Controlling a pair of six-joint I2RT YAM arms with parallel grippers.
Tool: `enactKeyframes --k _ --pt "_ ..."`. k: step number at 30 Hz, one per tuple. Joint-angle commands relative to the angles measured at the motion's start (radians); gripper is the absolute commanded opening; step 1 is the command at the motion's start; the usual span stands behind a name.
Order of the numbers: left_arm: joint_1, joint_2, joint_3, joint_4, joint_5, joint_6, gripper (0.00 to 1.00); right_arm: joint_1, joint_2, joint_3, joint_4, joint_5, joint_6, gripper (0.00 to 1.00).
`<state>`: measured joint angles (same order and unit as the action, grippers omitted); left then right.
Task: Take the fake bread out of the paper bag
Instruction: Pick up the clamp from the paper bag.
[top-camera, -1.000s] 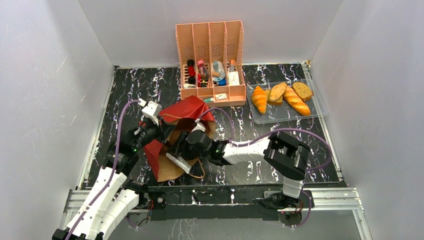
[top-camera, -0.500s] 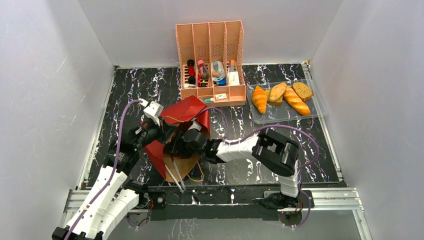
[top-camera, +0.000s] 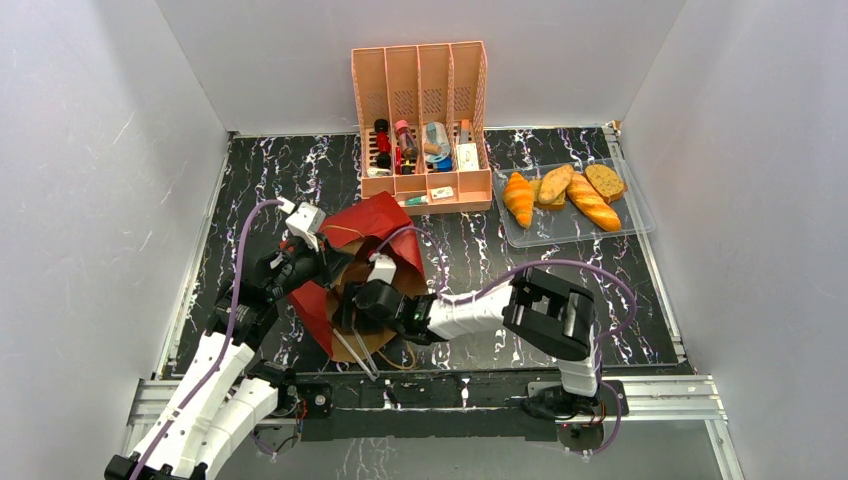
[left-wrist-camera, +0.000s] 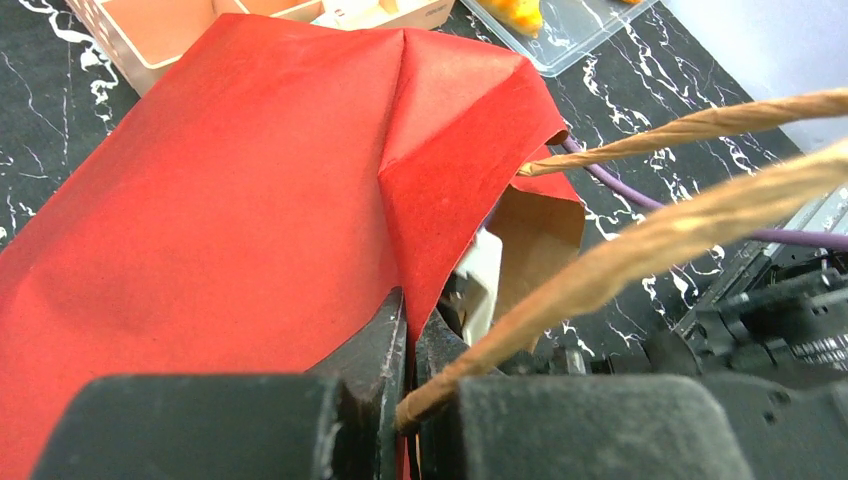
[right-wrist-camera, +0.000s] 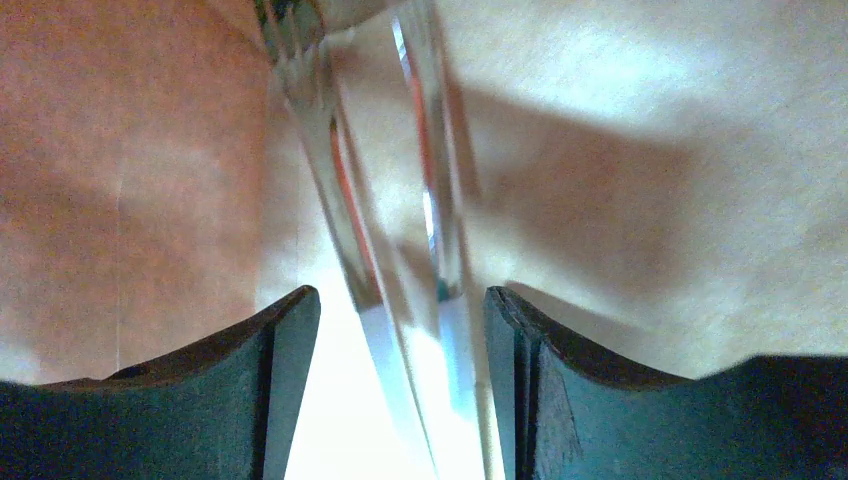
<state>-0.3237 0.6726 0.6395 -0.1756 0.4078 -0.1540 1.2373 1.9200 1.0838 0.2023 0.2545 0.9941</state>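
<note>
**A:** What has changed in the last second?

**B:** The right arm has drawn in leftward. The right gripper (top-camera: 355, 303) now sits deeper in the mouth of the paper bag (top-camera: 372, 222), with its fingers (right-wrist-camera: 285, 335) spread wider than before.

**A:** Is it holding anything?

**B:** No, the fingers stand apart. Brown paper surrounds them, and a pair of metal tongs lies between them.

**A:** And the left gripper (left-wrist-camera: 408, 330)?

**B:** It is clenched on the bag's red edge, with a twine handle (left-wrist-camera: 650, 240) caught beside the fingers.

**A:** Where is the bread (top-camera: 518, 198)?

**B:** Five pieces lie on a clear tray (top-camera: 545, 232) at the far right, hard against the table's right edge and well apart from the bag. The inside of the bag is partly hidden.

**A:** How much room is there?

**B:** Bare black table (top-camera: 470, 240) stretches between bag and tray. The bag's mouth lies near the front edge. A pink organizer (top-camera: 420, 80) stands just beyond the bag's red end, against the back wall.
</note>
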Motion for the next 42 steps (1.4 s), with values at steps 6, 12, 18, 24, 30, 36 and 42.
enactKeyframes --k 6,12,18,24,30,36,42 --pt "0.0 0.014 0.016 -0.01 0.033 -0.021 0.0 0.118 -0.032 0.0 0.01 0.179 -0.121 0.6" --pt "-0.001 0.011 0.016 -0.007 0.038 -0.033 0.0 0.149 0.037 0.034 -0.04 0.294 -0.138 0.6" --pt "-0.005 0.013 0.014 -0.001 0.043 -0.041 0.0 0.155 0.121 0.088 -0.056 0.362 -0.193 0.6" --pt "-0.008 0.016 0.0 0.008 0.044 -0.045 0.0 0.157 0.204 0.151 -0.058 0.4 -0.204 0.55" --pt "-0.009 0.02 -0.004 0.01 0.048 -0.045 0.0 0.143 0.261 0.216 -0.084 0.427 -0.174 0.42" --pt "-0.011 0.02 0.005 -0.003 0.038 -0.036 0.0 0.115 0.257 0.232 -0.113 0.416 -0.121 0.15" --pt "-0.012 0.003 0.009 -0.02 -0.015 -0.032 0.0 0.108 0.164 0.149 -0.09 0.379 -0.087 0.0"
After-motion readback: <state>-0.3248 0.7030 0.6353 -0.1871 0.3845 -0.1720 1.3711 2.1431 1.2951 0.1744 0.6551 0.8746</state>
